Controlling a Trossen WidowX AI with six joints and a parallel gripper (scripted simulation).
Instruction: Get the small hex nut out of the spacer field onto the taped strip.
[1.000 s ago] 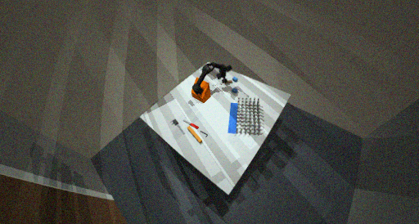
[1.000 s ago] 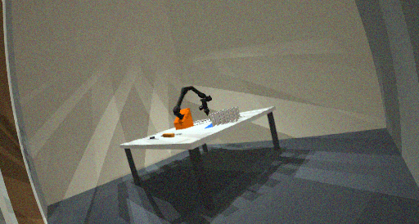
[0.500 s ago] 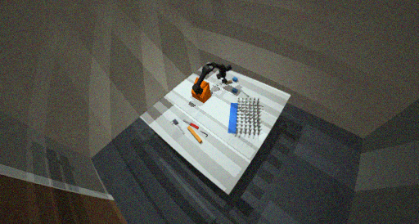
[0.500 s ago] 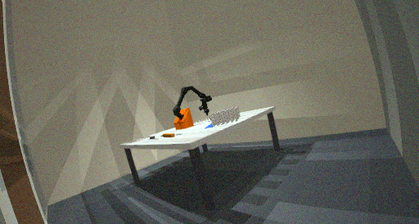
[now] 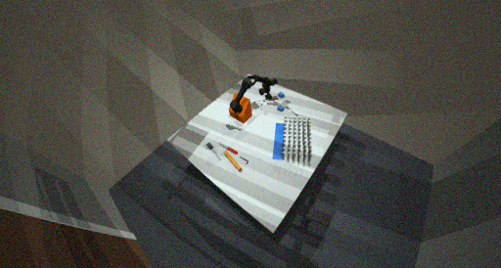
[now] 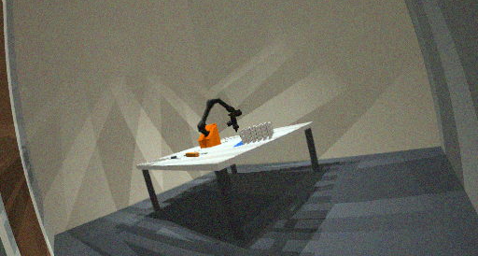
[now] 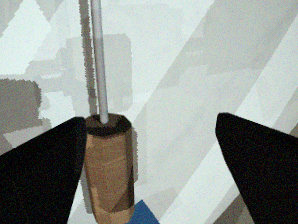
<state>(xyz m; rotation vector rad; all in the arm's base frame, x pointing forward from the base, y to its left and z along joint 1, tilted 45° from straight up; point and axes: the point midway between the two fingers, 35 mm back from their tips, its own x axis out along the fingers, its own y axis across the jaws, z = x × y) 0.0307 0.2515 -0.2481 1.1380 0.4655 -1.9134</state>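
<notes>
In the wrist view a tool with a brown wooden handle (image 7: 107, 169) and a thin metal shaft (image 7: 97, 43) lies on the table between my fingers. My gripper (image 7: 152, 124) is open around the handle. The left finger is at the handle's side and the right finger stands well apart from it. In the top view the gripper (image 5: 265, 91) is low over the table's far end, behind the spacer field (image 5: 297, 139) and the blue taped strip (image 5: 279, 141). The exterior view also shows the gripper (image 6: 235, 125) next to the spacers (image 6: 256, 132). The nut is too small to make out.
An orange-handled tool (image 5: 233, 160), a red-handled tool (image 5: 229, 149) and a small hex key (image 5: 244, 159) lie toward the near side. The arm's orange base (image 5: 241, 110) stands at the left.
</notes>
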